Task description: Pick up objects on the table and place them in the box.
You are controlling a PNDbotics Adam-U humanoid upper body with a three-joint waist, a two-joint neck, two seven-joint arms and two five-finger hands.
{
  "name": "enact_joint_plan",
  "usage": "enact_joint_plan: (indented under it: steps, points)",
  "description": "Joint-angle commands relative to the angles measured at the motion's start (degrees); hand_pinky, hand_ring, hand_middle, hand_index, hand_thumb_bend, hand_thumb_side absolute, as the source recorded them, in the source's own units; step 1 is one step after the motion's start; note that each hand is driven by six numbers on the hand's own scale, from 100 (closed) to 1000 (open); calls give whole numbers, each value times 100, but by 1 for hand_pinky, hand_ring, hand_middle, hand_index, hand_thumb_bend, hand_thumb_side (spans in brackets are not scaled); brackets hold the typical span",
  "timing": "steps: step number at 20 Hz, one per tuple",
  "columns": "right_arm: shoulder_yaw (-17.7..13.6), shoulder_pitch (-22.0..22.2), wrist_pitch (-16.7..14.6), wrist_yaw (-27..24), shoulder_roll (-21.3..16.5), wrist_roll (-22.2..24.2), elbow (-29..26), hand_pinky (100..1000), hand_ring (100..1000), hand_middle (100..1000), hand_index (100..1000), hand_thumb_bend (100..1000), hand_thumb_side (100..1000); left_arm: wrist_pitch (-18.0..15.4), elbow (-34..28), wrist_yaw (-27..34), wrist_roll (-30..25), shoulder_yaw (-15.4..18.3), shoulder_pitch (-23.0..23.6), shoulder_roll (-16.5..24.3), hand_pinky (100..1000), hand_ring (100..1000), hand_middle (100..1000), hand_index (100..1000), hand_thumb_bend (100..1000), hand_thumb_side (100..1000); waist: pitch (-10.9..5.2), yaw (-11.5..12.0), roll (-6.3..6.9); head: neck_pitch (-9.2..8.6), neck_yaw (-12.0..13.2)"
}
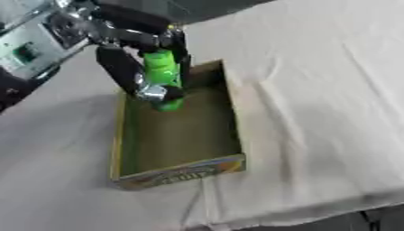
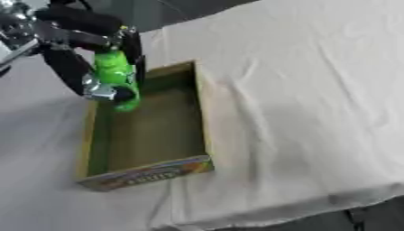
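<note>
Green bottle point(image 1: 162, 74) is held in the curled fingers of the left hand point(image 1: 140, 74), hanging over the far end of the cardboard box point(image 1: 230, 113) on the desk point(image 1: 315, 90). Lowering it straight, clear of the walls, seems best; the box floor nearer the camera lies free.

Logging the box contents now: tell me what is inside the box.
The box shows only its bare brown floor. The left hand holds a green object over its far end, hiding part of the floor there.
</note>
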Motion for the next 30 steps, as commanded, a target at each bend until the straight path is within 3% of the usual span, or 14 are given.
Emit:
enact_joint_plan:
  steps: [1,2,3,4,5,7,14,15,16,17,20,24,27,30]
  points:
    - [-66,-65,14,29,-118,-112,-68,588,687,768,930,100,686,-101,-41,-282,-484,19,-44,250,100,100,199,452,100,671,-87,-1,-40,-24,90]
    - [-62,-64,15,40,-118,-125,-68,588,687,768,930,100,686,-131,-44,-391,-550,31,-52,249,100,100,181,446,100,680,-87,0,-41,-23,93]
    - [-59,-63,15,49,-119,-134,-68,588,688,768,930,100,686,-178,-55,-518,-603,44,-61,251,373,419,510,658,361,668,-88,1,-41,-18,97]
    - [-56,-62,15,55,-119,-141,-68,588,688,768,931,100,686,-259,-82,-712,-695,55,-72,260,720,716,737,811,576,752,-88,2,-42,-12,101]
    - [-54,-61,13,61,-119,-146,-68,588,688,768,930,100,685,-351,-104,-892,-782,67,-78,258,1000,961,935,979,798,899,-88,3,-43,-8,107]
    - [-59,-60,14,72,-114,-159,-68,590,689,769,930,100,685,-565,-124,-1190,-907,68,-75,249,1000,1000,1000,1000,1000,1000,-87,-1,-45,-2,121]
    - [-83,-56,28,87,-109,-226,-68,589,689,769,930,100,685,-895,24,-1602,-942,130,-66,206,1000,1000,1000,1000,1000,1000,-88,3,-44,15,158]
    - [-84,-52,28,89,-111,-229,-68,589,689,769,930,100,684,-891,10,-1604,-899,194,-72,195,1000,1000,1000,1000,800,896,-90,12,-46,10,156]
    - [-87,-41,26,93,-117,-230,-68,588,689,769,930,100,684,-837,-29,-1570,-652,350,-53,175,1000,1000,992,984,678,816,-94,33,-49,-16,150]
    - [-86,-34,24,96,-121,-228,-68,588,688,769,930,100,683,-765,-90,-1542,-313,502,11,163,971,938,927,933,586,733,-96,48,-52,-61,146]
    - [-114,-10,9,115,-113,-238,-68,587,688,768,930,100,684,-369,-500,-1154,1784,1437,675,-125,711,704,778,809,387,551,-70,108,-104,-427,79]
    - [-147,103,-41,179,-95,-244,-68,580,685,767,929,100,681,132,-972,-645,4409,2270,1603,-1076,634,632,744,777,345,517,-58,202,-237,-899,-79]
    - [-160,249,-163,368,-102,-198,-68,577,686,770,928,100,666,117,-1375,-681,5473,2500,2042,-2052,629,620,737,774,341,525,-53,300,-364,-1214,-106]
    - [-137,392,-434,717,-128,-103,-68,580,695,779,925,100,622,-57,-1637,-893,5886,2604,2247,-2969,638,621,736,777,355,574,-64,427,-520,-1499,44]
